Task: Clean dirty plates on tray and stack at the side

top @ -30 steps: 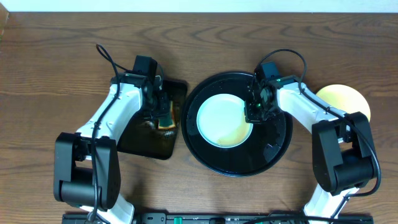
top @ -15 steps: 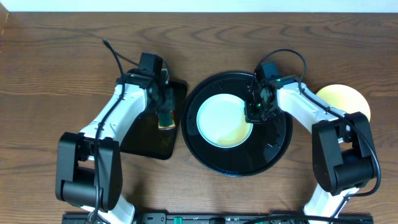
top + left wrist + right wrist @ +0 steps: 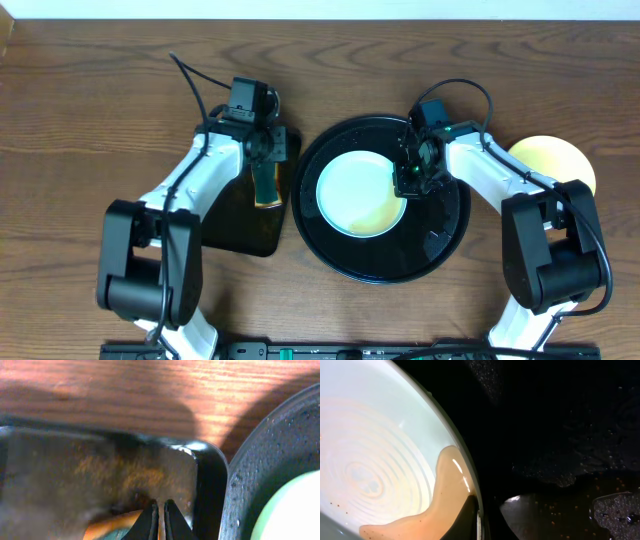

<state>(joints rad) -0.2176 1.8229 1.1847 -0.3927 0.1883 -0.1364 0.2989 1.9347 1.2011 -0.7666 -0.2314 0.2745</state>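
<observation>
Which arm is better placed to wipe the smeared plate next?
Left: the left gripper is empty above the sponge beside the round tray, while the right gripper grips the plate by its rim, steadying it.

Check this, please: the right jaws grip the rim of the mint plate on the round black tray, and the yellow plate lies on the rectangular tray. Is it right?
Not quite. The overhead view shows the yellow plate on the bare table, right of the round black tray, not on the rectangular tray. The right jaws do grip the rim of the mint plate.
</observation>
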